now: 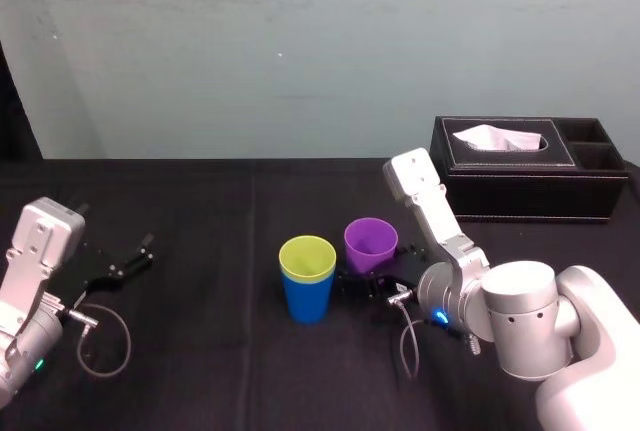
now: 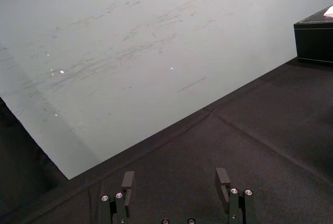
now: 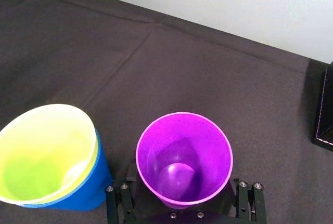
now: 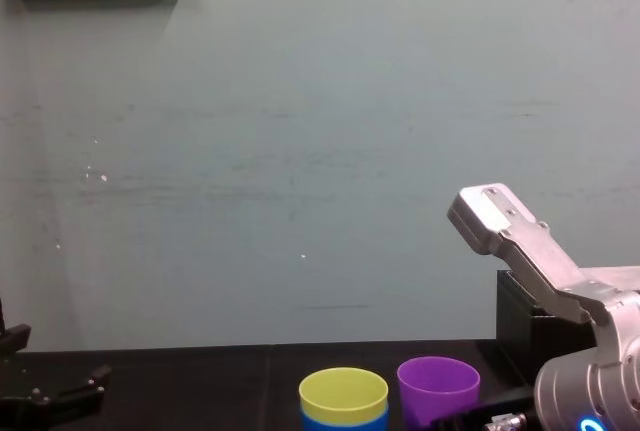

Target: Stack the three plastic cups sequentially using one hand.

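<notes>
Straddling the upright purple cup, the right gripper has its fingers spread either side of the base, with gaps showing. The yellow-green cup, nested in the blue cup, stands just to the purple cup's left. All three are smooth tapered plastic on a black tablecloth. The left gripper is parked far left with its fingers apart.

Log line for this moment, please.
stack: yellow-green cup nested in blue cup | purple cup: upright beside stack, unstacked | right gripper: fingers open, straddling purple cup | left gripper: parked left, open
</notes>
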